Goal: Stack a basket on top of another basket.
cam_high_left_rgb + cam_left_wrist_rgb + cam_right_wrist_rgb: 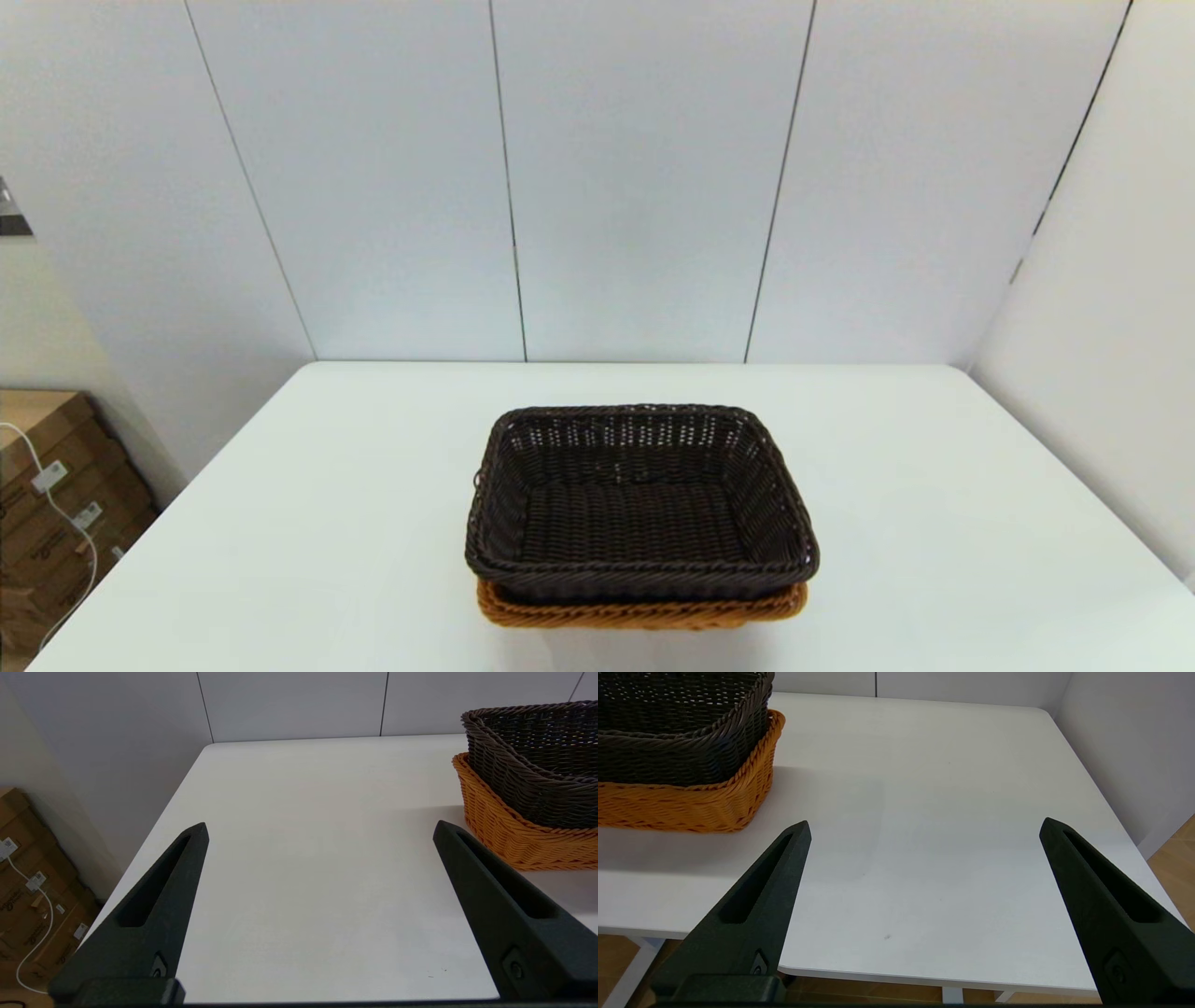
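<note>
The dark brown basket (640, 504) sits nested inside the orange-tan basket (644, 611) near the table's front middle; only the tan rim and lower wall show beneath it. Both wrist views also catch the pair: dark basket (537, 760) in tan basket (509, 830), and dark basket (677, 728) in tan basket (691, 805). My left gripper (320, 830) hangs open over bare table left of the baskets, holding nothing. Off to their right, near the table's front edge, my right gripper (924, 828) is open and empty. Neither arm appears in the head view.
The white table (280, 523) meets a panelled wall at the back and another wall on the right. Cardboard boxes (47, 504) with a white cable stand on the floor to the left.
</note>
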{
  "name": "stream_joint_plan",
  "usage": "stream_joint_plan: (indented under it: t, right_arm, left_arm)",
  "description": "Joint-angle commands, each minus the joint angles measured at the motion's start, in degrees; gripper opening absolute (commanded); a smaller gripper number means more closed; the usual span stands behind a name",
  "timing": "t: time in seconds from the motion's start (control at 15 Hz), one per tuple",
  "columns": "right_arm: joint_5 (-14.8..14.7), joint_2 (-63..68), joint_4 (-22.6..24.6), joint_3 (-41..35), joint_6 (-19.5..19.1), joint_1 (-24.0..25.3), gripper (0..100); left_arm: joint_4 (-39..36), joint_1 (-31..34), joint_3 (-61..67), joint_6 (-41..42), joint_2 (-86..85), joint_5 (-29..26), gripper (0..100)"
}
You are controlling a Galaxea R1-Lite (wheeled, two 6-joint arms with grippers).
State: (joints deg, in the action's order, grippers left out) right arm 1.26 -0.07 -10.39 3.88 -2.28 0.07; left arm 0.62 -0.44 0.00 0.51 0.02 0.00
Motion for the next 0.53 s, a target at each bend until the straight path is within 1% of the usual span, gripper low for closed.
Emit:
stream_joint_plan:
  t: [0.07,0.53]
  right_arm:
    - [0.1,0.1,-0.1,-0.1,-0.1,0.0,100]
    - [0.0,0.1,-0.1,0.0,0.1,0.0,100]
  left_arm:
    - [0.0,0.0,0.3,0.0,0.0,0.0,100]
    - [0.0,0.0,0.3,0.0,-0.1,0.0,100]
